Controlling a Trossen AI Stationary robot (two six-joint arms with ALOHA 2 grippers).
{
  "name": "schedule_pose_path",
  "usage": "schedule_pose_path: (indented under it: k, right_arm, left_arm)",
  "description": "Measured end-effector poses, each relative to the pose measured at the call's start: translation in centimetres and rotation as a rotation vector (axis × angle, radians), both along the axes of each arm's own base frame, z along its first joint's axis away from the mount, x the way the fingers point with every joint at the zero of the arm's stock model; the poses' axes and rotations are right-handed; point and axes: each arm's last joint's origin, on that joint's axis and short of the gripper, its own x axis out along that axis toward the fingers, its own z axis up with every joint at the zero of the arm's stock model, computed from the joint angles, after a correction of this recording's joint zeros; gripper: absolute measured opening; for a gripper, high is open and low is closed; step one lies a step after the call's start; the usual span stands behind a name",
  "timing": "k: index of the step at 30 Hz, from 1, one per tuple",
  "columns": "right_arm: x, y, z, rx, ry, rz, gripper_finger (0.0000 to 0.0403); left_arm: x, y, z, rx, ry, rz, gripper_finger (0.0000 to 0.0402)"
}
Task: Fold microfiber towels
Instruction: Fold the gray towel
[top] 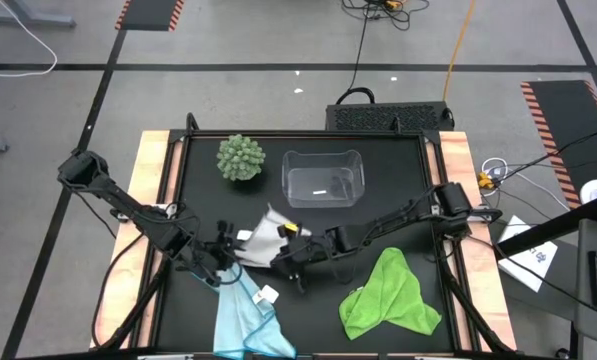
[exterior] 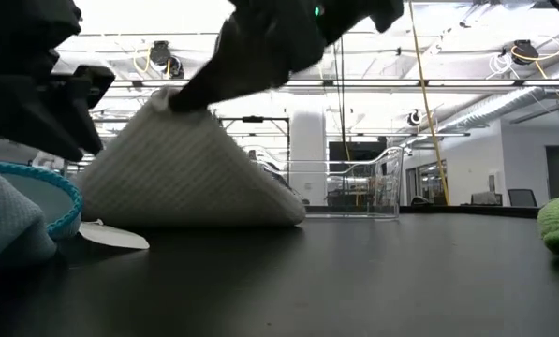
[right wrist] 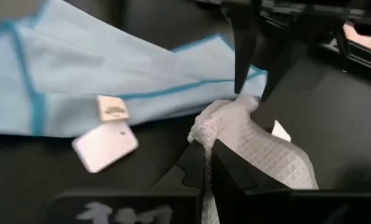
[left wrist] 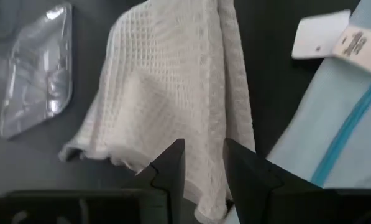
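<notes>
The white towel (top: 263, 240) stands as a tent in the middle of the table, its lower edge (exterior: 195, 220) on the tabletop. My left gripper (left wrist: 204, 149) is open at its left side, and my right gripper (right wrist: 205, 146) is shut on its raised peak (exterior: 169, 98). Toward the table's near edge lies the light blue towel (top: 246, 318) with its white tag (right wrist: 112, 109), partly under both grippers. The lime green towel (top: 390, 296) lies crumpled at the near right, touched by nothing. My left gripper has an edge strip of the white towel (left wrist: 207, 177) between its two open fingers, slanting down from the table's left. The cloth runs away from the fingers toward the far side, hanging in loose folds. My right gripper pinches a bunched corner of the white towel (right wrist: 219, 121) between its two fingers, slanting down from the table's right. That corner is lifted clear as the top of the tent, and the cloth slopes down from it to the table.
A clear plastic bin (top: 323, 178) stands at the far middle, with a round green spiky plant (top: 240, 158) to its left. The white card (right wrist: 104, 146) at the blue towel is its tag. Bare black tabletop shows between the white and green towels.
</notes>
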Motion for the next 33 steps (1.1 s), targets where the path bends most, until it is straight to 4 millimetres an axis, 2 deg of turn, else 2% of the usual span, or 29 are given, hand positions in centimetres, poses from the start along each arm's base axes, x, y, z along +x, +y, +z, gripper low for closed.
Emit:
schedule_pose_path:
  k: [3,9,16,21,25,33]
  right_arm:
    - [-0.2,-0.8,0.7,0.01,0.008,-0.024,0.0005]
    - [-0.1,-1.7,0.7,0.015,0.024,-0.05,0.0005]
    - [-0.2,-1.8,0.6,0.013,0.037,-0.055,0.0004]
    - [-0.4,-1.9,1.2,0.014,0.032,-0.053,0.0004]
    - [-0.7,-1.9,1.9,0.013,0.021,-0.051,0.0004]
    - [-1.1,-2.5,3.4,0.016,0.001,-0.061,0.0004]
  left_arm:
    - [0.2,-0.2,0.2,-0.02,-0.018,-0.029,0.0113]
    - [0.3,-0.4,0.3,-0.055,-0.025,-0.048,0.0114]
    - [0.6,0.1,0.3,-0.056,-0.026,-0.015,0.0114]
    - [0.9,0.9,0.1,-0.111,0.006,0.041,0.0116]
    - [1.2,1.7,0.0,-0.188,0.03,0.11,0.0147]
    - [1.5,2.2,0.0,-0.191,0.043,0.096,0.0247]
